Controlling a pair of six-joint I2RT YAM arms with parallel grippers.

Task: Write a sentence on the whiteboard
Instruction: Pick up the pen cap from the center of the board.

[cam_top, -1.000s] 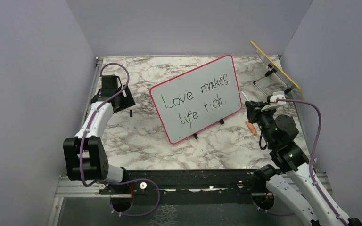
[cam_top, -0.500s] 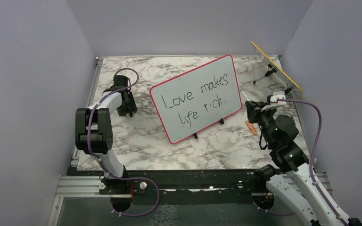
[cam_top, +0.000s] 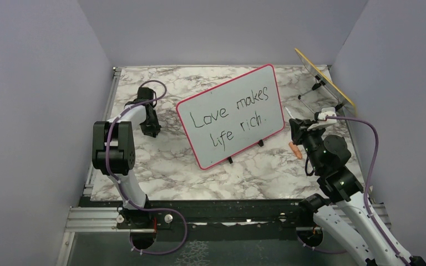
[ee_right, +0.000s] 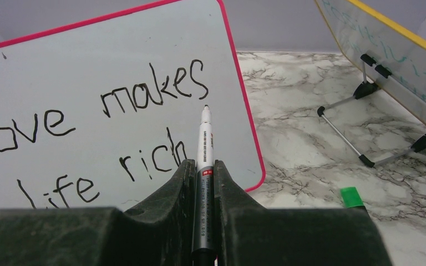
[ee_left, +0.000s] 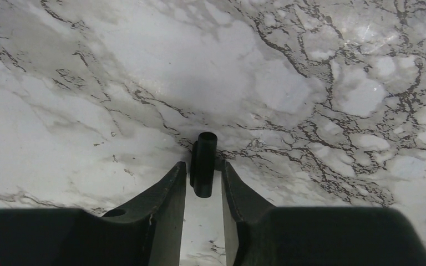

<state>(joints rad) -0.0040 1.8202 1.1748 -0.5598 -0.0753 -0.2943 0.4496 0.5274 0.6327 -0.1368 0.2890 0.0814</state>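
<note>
Lately, seen from above, the left arm (cam_top: 111, 147) had swung down from its raised pose, and the left gripper (cam_top: 151, 131) stood low over the table (cam_top: 161, 160) at nine o'clock of the whiteboard (cam_top: 248, 134). The board stood propped mid-table, and the sentence (cam_top: 230, 117), "Love makes life rich.", was whole on it in two lines. The writing therefore looked done, and the work had likely turned to capping the marker. The right gripper (cam_top: 297, 127) had not moved, at three o'clock of the board and clear of it. A yellow-edged panel (cam_top: 324, 77) stood at two o'clock, and a small orange bit (cam_top: 295, 149) lay at four o'clock, near the right gripper; neither lay in the left arm's way

From the left wrist, a black cap (ee_left: 204, 152) lay on the table with its near end between the jaws. They had narrowed about it, a thin gap showing on each side, so they were not yet clenched

From the right wrist, the jaws were clenched on the marker (ee_right: 206, 138), its tip bare and aimed at twelve o'clock toward the board, just under the end of "makes". A green scrap (ee_right: 350, 197) lay at three o'clock. The board stood between the two grippers, so cap and marker would likely have to meet in front of it
</note>
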